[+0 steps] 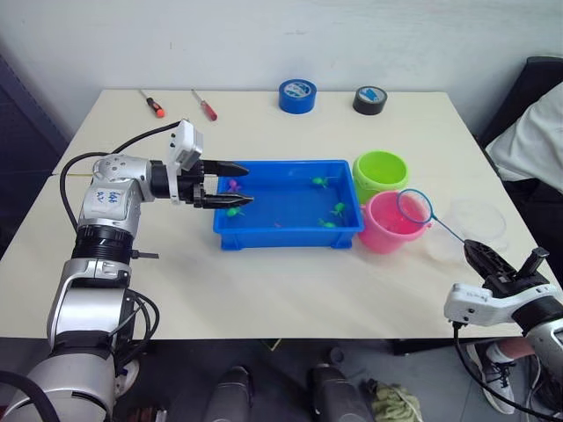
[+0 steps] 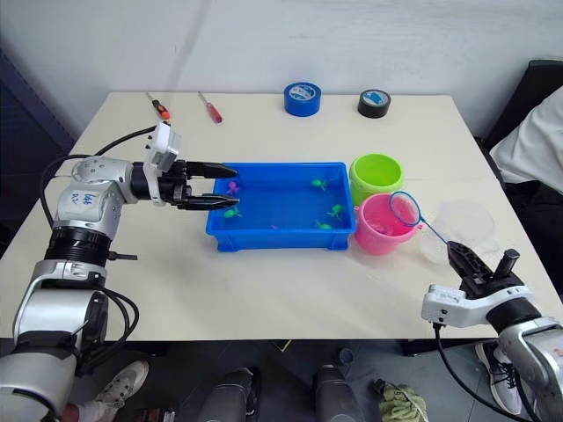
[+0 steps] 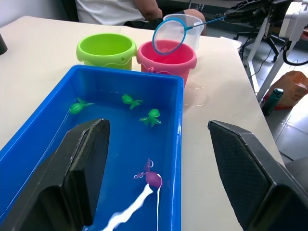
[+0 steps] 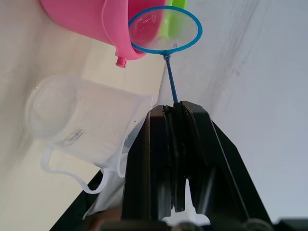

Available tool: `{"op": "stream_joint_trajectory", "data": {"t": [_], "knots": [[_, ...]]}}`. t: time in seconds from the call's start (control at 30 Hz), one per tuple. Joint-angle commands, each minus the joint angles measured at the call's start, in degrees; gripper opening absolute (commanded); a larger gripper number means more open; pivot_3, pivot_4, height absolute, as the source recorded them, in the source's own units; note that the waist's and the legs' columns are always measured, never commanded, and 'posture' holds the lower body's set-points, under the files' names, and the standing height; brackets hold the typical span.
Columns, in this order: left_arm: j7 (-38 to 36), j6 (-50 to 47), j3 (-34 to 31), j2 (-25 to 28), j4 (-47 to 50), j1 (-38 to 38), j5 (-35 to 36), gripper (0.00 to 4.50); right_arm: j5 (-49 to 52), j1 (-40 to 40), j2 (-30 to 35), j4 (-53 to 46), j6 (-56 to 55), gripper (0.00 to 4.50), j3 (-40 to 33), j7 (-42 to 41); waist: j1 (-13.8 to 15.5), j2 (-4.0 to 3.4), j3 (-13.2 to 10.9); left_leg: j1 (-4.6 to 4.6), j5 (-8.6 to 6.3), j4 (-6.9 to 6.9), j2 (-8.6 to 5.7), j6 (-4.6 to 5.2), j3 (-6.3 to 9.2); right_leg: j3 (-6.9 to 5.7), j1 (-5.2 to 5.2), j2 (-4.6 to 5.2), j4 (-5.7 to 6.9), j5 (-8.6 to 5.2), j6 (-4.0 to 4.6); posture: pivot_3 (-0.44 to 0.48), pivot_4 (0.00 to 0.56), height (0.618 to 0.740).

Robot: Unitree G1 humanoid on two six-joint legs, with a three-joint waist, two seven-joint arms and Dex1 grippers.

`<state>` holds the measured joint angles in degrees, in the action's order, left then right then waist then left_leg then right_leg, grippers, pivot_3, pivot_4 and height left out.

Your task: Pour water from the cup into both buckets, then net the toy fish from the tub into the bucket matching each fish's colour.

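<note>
On a cream-topped bench (image 1: 290, 281) against a white wall, a shallow bright blue plastic tub (image 1: 264, 234) holds small green toy fish (image 1: 338, 209) and a magenta one (image 3: 153, 178) in water. The left claw (image 1: 239, 183) hangs released over the tub's left end. The right claw (image 4: 176, 126), clenched on a thin blue handle, holds the blue-rimmed round net (image 1: 414, 207) above the pink plastic bucket (image 1: 391, 236), beside the lime green bucket (image 1: 380, 174) and the clear measuring cup (image 4: 82, 125).

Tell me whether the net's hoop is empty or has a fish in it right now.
Empty. The net, held in the right pincer over the pink bucket, shows only see-through mesh, with no fish in the hoop.
</note>
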<state>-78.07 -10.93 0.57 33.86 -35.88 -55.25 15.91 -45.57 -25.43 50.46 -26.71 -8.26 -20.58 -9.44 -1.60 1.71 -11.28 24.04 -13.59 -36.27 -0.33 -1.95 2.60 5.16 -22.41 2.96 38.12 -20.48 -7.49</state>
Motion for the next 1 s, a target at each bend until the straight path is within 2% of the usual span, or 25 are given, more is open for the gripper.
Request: {"op": "stream_joint_trajectory", "data": {"t": [0.03,0.17,0.27,0.37,0.43,0.53,0.67,0.77,1.0], "knots": [[0.3,-0.2,-1.5,0.6,2.2,0.3,1.1,3.58,4.6,1.3,-1.6,-2.1,-0.4,0.00,-3.3,-2.2,-0.1,0.00,0.0,0.00,0.00,0.00,0.00,-0.01,0.00,0.00,0.00,-0.03,0.01,0.00,0.00,0.000,0.150,0.734],[0.6,-0.9,-2.3,1.8,2.5,0.7,1.3,3.58,14.5,7.7,-0.7,-5.6,2.0,0.00,-3.7,-10.4,-0.5,0.00,0.0,-0.04,0.01,-0.08,0.04,-0.01,-0.02,0.08,0.01,-0.07,0.12,0.01,-0.01,0.000,0.150,0.734],[1.7,-1.3,-3.4,3.6,3.5,2.1,1.2,3.58,20.2,17.5,0.2,-7.7,7.4,0.00,-0.8,-17.0,-0.8,0.00,0.0,-0.15,0.01,-0.15,0.10,-0.02,-0.02,0.12,0.05,-0.15,0.31,0.02,0.00,0.000,0.150,0.734],[3.1,-0.9,-5.1,6.4,4.0,4.3,0.8,3.58,24.9,27.1,0.1,-7.6,12.3,0.00,3.5,-22.0,-1.2,0.00,0.0,-0.49,0.02,-0.09,0.16,-0.05,0.00,0.15,0.31,-0.24,0.35,0.02,0.02,0.000,0.150,0.734],[4.1,-1.3,-6.2,8.0,4.9,5.7,1.1,3.58,28.6,32.2,-1.1,-7.5,17.0,0.00,6.9,-25.4,-1.3,0.00,0.0,-0.98,0.01,0.10,0.27,-0.07,0.09,0.08,0.87,-0.28,0.08,-0.01,0.08,0.000,0.150,0.734],[5.7,-1.8,-8.1,10.8,7.0,9.0,1.3,3.58,34.3,38.4,-2.9,-6.1,24.0,0.00,13.0,-31.0,-1.4,0.01,0.0,-0.97,0.00,0.10,0.36,-0.08,0.16,0.06,0.91,-0.27,0.00,0.00,0.09,0.000,0.150,0.734],[7.0,-4.0,-10.4,14.0,13.4,16.0,2.3,3.58,36.4,43.2,-4.7,-1.6,26.8,0.00,18.4,-33.5,-1.4,0.00,0.0,-0.89,-0.01,0.12,0.29,-0.08,0.14,0.02,0.87,-0.09,-0.09,0.00,0.09,0.000,0.150,0.734],[8.3,-7.3,-12.1,14.8,18.9,20.6,4.0,3.58,37.4,45.1,-5.4,0.7,27.7,0.00,20.9,-34.5,-1.2,0.01,0.0,-0.86,-0.03,0.15,0.19,-0.05,0.15,-0.11,0.85,0.45,-0.14,0.00,0.09,0.000,0.150,0.734],[12.2,-14.8,-17.0,16.0,33.0,32.8,8.8,3.58,36.8,49.2,-8.1,6.9,27.9,0.00,27.6,-35.7,-1.3,0.01,0.0,-0.85,-0.03,0.20,0.15,-0.02,0.16,-0.13,0.84,0.54,-0.18,0.00,0.09,0.000,0.150,0.734]]}}
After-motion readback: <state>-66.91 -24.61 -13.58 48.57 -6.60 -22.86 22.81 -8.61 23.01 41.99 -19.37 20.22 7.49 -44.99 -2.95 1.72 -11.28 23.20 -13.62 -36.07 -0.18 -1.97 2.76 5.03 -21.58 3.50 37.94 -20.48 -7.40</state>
